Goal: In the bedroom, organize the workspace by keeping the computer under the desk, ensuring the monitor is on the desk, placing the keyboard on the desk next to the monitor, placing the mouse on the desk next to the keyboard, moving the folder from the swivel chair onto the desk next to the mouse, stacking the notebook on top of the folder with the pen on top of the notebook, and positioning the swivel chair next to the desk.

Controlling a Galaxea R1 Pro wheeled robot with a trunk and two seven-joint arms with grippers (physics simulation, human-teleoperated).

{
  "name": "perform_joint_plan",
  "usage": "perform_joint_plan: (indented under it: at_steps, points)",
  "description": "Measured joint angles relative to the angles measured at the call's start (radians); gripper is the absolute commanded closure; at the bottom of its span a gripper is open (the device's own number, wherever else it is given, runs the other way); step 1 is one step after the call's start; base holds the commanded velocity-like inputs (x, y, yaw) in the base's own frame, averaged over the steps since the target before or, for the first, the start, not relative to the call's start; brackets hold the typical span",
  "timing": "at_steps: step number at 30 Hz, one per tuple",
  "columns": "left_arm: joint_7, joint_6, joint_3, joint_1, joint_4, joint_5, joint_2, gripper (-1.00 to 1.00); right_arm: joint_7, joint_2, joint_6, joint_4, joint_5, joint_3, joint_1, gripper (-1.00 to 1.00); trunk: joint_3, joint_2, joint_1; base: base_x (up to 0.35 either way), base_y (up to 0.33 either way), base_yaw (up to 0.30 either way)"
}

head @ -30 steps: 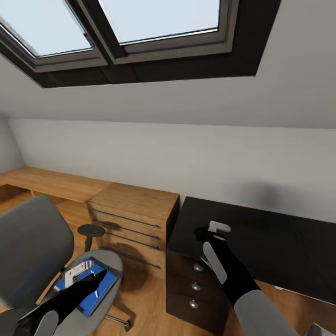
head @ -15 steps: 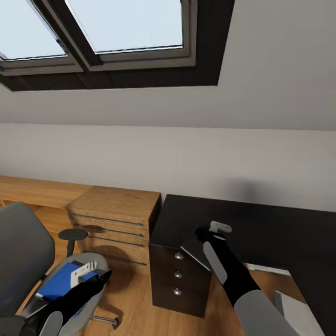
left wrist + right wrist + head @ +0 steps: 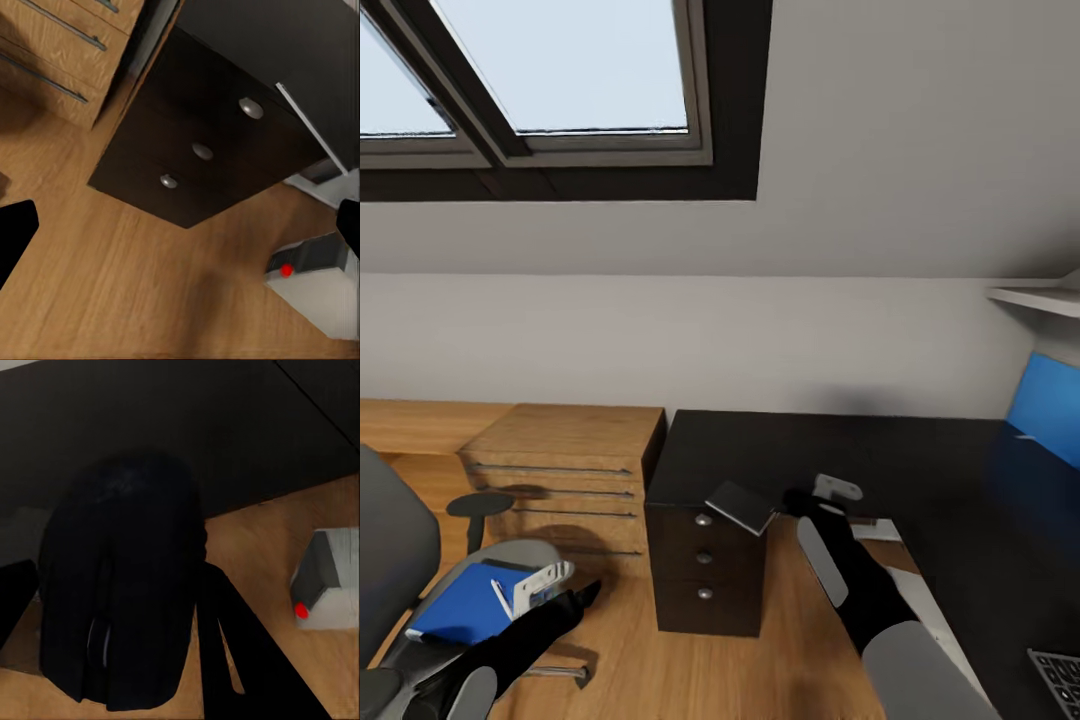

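My right gripper (image 3: 112,607) clamped on the dark mouse (image 3: 124,577) above the black desk's (image 3: 860,450) drawer end, my left gripper (image 3: 180,225) spread wide over wood floor, blue folder (image 3: 465,605) with pen (image 3: 503,600) on the chair (image 3: 420,600), grey computer (image 3: 319,277) under the desk, keyboard (image 3: 1057,678) corner on the desk

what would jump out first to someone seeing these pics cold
Probably the skylight, bright against the sloped grey wall above. Next, the black desk with its three-knob drawer unit, beside a wooden dresser. Lower left, the bright blue folder lies on the swivel chair, and the right gripper carries the dark mouse.
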Motion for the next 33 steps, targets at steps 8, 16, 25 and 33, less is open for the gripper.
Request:
perform_joint_plan:
  at_steps: [8, 16, 25, 33]
  points:
    - [-0.005, -0.01, -0.061, -0.001, 0.179, -0.019, 0.004, -1.0, -0.026, 0.005, -0.002, 0.001, -0.001, -0.055, 0.0, 1.0, 0.029, 0.056, -0.031, -0.026, 0.0, -0.278]
    - [-0.007, -0.132, -0.083, -0.001, 0.388, -0.105, 0.001, -1.0, -0.034, -0.014, -0.009, 0.011, -0.002, -0.09, 0.012, 1.0, 0.059, 0.112, -0.062, -0.001, 0.0, -0.275]
    - [-0.01, -0.375, -0.146, -0.001, 0.519, -0.122, 0.006, -1.0, -0.036, -0.03, -0.111, 0.071, 0.0, -0.129, 0.015, 1.0, 0.088, 0.175, -0.096, 0.0, 0.0, -0.088]
    - [-0.01, -0.384, -0.147, -0.001, 0.531, -0.122, 0.007, -1.0, -0.04, -0.051, -0.288, 0.25, -0.006, -0.26, 0.009, 1.0, 0.11, 0.225, -0.123, 0.0, 0.0, -0.002]
